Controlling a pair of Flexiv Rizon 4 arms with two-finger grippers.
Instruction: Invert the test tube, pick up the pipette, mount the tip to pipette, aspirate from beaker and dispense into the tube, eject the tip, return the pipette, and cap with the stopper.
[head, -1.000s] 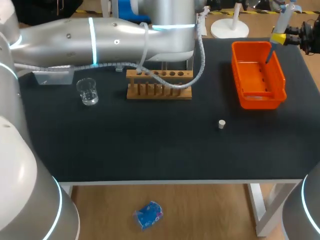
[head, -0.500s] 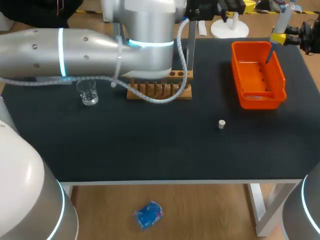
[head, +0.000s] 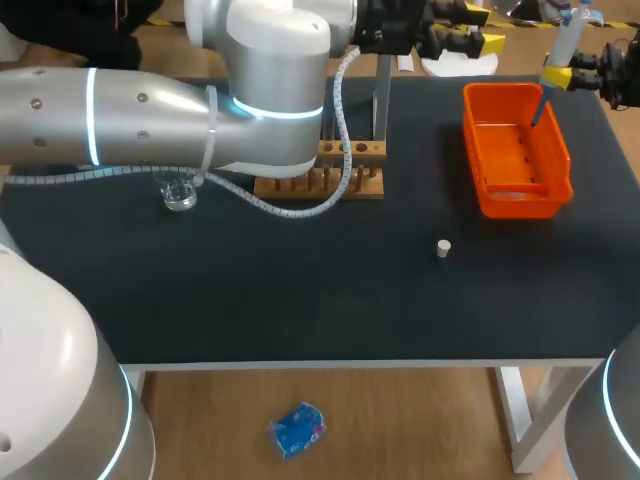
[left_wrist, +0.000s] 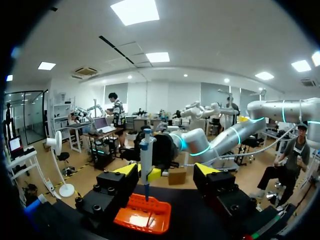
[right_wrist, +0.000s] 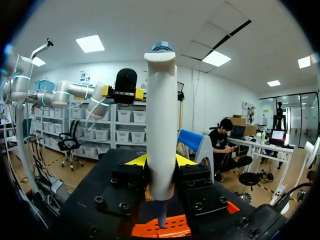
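Observation:
A test tube (head: 382, 100) stands upright at the right end of the wooden rack (head: 345, 182), free of both grippers. My left gripper (head: 480, 30) hovers open and empty above the table's far edge, right of the tube; in the left wrist view its fingers (left_wrist: 167, 172) stand wide apart. My right gripper (head: 560, 75) is shut on the pipette (head: 565, 35), held upright over the orange tray's (head: 480, 160) far right corner. In the right wrist view the pipette (right_wrist: 161, 130) sits between the yellow-tipped fingers (right_wrist: 161, 161). A small white stopper (head: 444, 248) lies on the mat. The beaker (head: 180, 196) is partly hidden under my left arm.
My left arm spans the table's back left, above the rack and beaker. A white round stand base (head: 460, 60) sits beyond the far edge. The tray (left_wrist: 142, 217) lies ahead of and below the left gripper, with the pipette (left_wrist: 146, 165) over it.
My left arm has swung a little to the left, and its gripper has opened. The right arm with the pipette has not moved.

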